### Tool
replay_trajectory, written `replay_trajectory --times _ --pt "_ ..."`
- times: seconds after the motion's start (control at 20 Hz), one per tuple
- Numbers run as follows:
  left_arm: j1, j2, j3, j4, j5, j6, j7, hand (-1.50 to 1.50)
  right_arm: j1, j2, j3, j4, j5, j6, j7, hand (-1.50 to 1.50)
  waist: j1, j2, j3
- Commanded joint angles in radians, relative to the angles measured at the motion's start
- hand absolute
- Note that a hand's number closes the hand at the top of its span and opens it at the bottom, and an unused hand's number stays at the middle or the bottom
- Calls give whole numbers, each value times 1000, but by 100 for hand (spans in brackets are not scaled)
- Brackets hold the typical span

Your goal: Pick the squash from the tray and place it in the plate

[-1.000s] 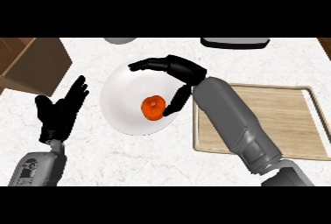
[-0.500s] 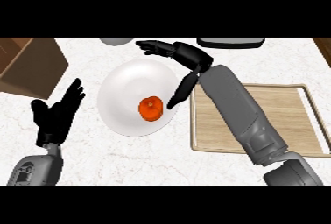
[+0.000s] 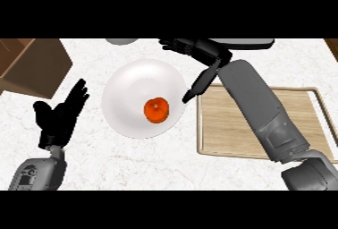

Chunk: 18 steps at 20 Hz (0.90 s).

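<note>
An orange squash (image 3: 156, 110) lies on the white plate (image 3: 135, 85), toward the plate's lower right. The wooden tray (image 3: 234, 129) is to the right of the plate, with my right forearm crossing above it. My right hand (image 3: 201, 50) is open above the plate's upper right rim, fingers spread toward the left, thumb pointing down toward the plate's right edge; it holds nothing. My left hand (image 3: 61, 117) rests open at the left of the plate, fingers up.
A brown wooden box (image 3: 30, 65) sits at the upper left corner. A grey round object (image 3: 122, 41) and a dark flat object (image 3: 254, 43) lie along the far edge of the marble counter.
My right hand has lifted away from the squash toward the far right, leaving it on the plate. The view has shifted slightly; the left hand stays in place.
</note>
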Motion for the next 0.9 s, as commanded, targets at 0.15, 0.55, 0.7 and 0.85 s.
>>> replay_trajectory --times 0.15,0.55,0.7,0.85 --pt "-35 24 35 59 10 -21 -44 0 2 -55 13 50 -2 147 -158 -150 11 10 0" --pt "-31 14 22 37 4 -20 -38 0 0 -115 35 81 11 116 -209 -150 34 19 1" --pt "-38 6 -3 27 0 -33 -20 0 4 -127 51 104 30 68 -227 -150 41 20 1" --pt "-64 -23 -12 8 0 -8 6 0 -9 -172 62 113 34 93 -237 -150 50 25 2"
